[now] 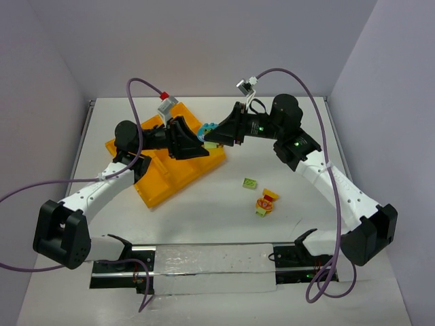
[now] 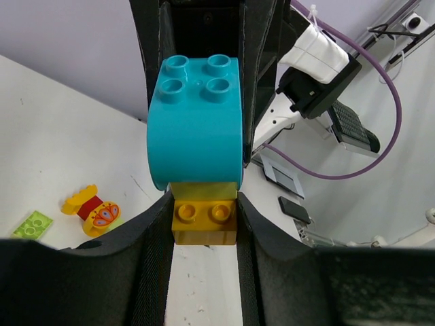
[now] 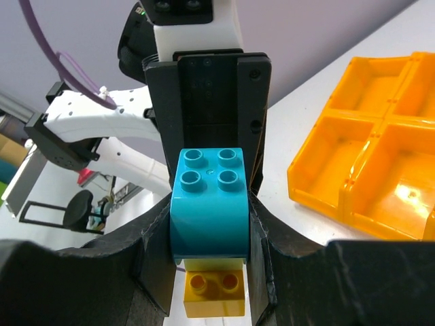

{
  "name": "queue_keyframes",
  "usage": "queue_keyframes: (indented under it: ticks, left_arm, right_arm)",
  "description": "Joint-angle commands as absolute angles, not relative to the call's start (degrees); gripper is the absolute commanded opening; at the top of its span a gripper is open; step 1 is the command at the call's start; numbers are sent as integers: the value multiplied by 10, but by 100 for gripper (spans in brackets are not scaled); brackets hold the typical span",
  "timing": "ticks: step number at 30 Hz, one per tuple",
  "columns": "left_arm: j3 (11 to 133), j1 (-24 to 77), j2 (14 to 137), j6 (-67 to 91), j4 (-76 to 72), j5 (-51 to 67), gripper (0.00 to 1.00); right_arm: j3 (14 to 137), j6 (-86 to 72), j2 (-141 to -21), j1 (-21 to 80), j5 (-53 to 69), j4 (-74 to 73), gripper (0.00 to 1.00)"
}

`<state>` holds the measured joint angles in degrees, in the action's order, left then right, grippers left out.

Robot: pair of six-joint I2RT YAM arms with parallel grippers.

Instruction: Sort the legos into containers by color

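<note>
Both grippers meet above the right edge of the orange-yellow tray [image 1: 170, 180] and hold one clump between them. The clump is a teal brick [image 1: 207, 128] with a rounded side, a pale yellow-green layer, and a yellow brick [image 2: 204, 221]. My left gripper [image 2: 204, 227] is shut on the yellow brick. My right gripper [image 3: 207, 224] is shut on the teal brick [image 3: 207, 210]; the yellow brick [image 3: 214, 292] sticks out below it. In the top view my left gripper [image 1: 201, 147] and my right gripper [image 1: 213, 138] face each other, tip to tip. The tray's compartments [image 3: 353, 170] look empty where they show.
A light green flat brick [image 1: 250, 183] and a red, yellow and green clump [image 1: 266, 202] lie on the white table right of the tray; both show in the left wrist view, the flat brick [image 2: 32, 224] and the clump [image 2: 92, 209]. Purple cables arc over both arms.
</note>
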<state>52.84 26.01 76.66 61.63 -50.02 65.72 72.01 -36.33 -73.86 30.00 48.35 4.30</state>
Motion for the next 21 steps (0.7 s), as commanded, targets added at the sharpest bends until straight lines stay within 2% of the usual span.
queue_keyframes:
  ticks: [1,12,16,18,21]
  left_arm:
    - [510,266,751,577,-473,667,0]
    - [509,265,759,555,-435,670,0]
    - [566,254,743,410,-196,611,0]
    - [596,242,730,305,-2,501,0]
    - [603,218,711,281,84,390,0]
  right_arm:
    - [741,-369,-695,290,418,94,0]
    - [753,-329,-660,288,322,41,0]
    - [749,-293,-631,286,206,-34,0]
    - [732,-262,-589,286,63,-63,0]
    - [678,-242,-536,284,-42,-77,0]
